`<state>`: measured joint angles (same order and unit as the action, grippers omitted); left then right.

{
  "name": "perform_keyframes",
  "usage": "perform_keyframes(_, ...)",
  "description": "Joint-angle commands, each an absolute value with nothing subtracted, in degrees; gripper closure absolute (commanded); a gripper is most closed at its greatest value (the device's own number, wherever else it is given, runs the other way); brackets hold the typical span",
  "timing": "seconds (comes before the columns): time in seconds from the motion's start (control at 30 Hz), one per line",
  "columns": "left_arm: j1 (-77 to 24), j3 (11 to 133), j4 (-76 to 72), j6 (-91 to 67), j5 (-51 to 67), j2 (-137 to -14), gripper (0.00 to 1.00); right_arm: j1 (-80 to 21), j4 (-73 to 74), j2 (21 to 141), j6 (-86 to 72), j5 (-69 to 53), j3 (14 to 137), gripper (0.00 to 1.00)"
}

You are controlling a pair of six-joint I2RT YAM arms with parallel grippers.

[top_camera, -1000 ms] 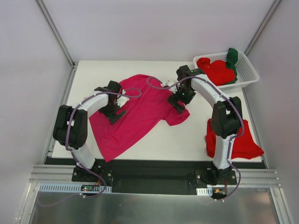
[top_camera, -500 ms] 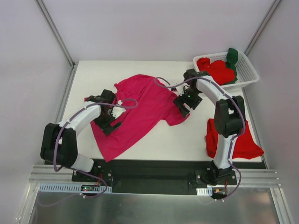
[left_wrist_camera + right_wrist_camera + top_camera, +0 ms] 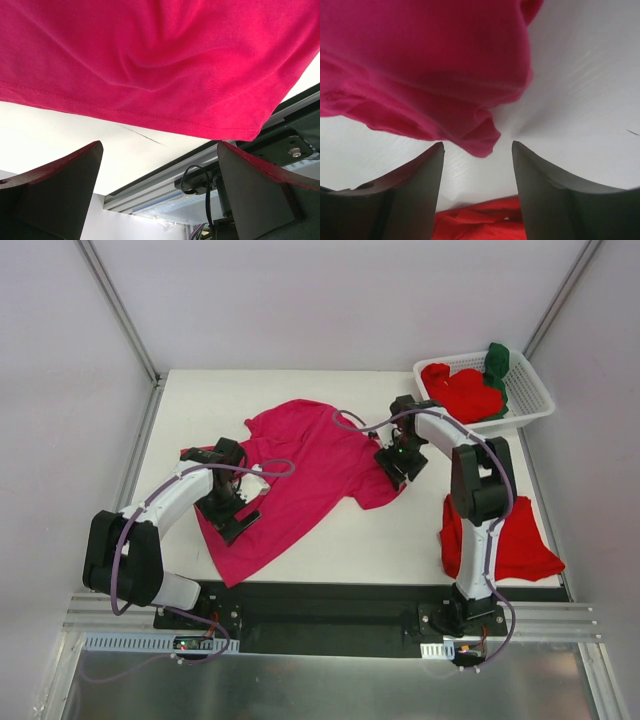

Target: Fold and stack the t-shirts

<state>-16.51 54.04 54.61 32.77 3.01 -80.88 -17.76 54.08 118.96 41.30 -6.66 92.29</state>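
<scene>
A magenta-pink t-shirt (image 3: 300, 475) lies spread on the white table, its hem (image 3: 150, 117) running across the left wrist view. My left gripper (image 3: 238, 518) hovers at the shirt's near-left hem. Its jaws are wide open (image 3: 160, 146) over bare table, just short of the hem. My right gripper (image 3: 396, 468) is at the shirt's right sleeve. It is open (image 3: 477, 145), and the sleeve's corner (image 3: 482, 140) hangs between its fingertips, untouched by either. A bright red t-shirt (image 3: 520, 545) lies at the near right and shows as red cloth (image 3: 480, 222) below the right fingers.
A white slotted basket (image 3: 535, 405) at the back right holds a red t-shirt (image 3: 465, 390) and a dark green one (image 3: 497, 362). The table's near edge and metal rail (image 3: 200, 170) are close behind the left gripper.
The left arm swung down and leftward along the shirt toward the near hem. The right gripper lowered to the sleeve's edge, and its jaws have narrowed.
</scene>
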Motion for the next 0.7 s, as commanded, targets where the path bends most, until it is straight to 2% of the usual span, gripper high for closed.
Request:
perform_keyframes(0.0, -16.9, 55.8, 57.3, 32.6, 4.7, -80.4, 0.01, -18.5, 54.0, 121.0, 39.5, -9.0, 95.0, 0.49)
perform_keyframes(0.03, -16.9, 55.7, 57.2, 32.6, 4.7, -80.4, 0.01, -18.7, 54.0, 121.1, 39.5, -9.1, 94.9, 0.6)
perform_keyframes(0.07, -16.9, 55.7, 57.4, 32.6, 4.6, -80.4, 0.01, -18.9, 53.9, 121.3, 39.6, -9.6, 94.7, 0.79)
perform_keyframes(0.1, -16.9, 55.9, 57.3, 32.5, 4.4, -80.5, 0.01, -19.1, 54.0, 121.2, 39.7, -9.6, 94.3, 0.92)
perform_keyframes(0.13, -16.9, 55.9, 57.3, 32.7, 4.2, -80.5, 0.01, -19.2, 54.1, 121.1, 39.6, -9.3, 94.1, 0.99)
perform_keyframes(0.47, -16.9, 58.3, 56.8, 33.2, 4.3, -82.5, 0.01, -19.1, 57.3, 111.3, 43.3, -5.9, 82.3, 0.99)
perform_keyframes(0.67, -16.9, 58.8, 56.3, 33.4, 4.6, -83.0, 0.01, -18.7, 60.3, 106.2, 46.6, -3.5, 79.3, 0.99)
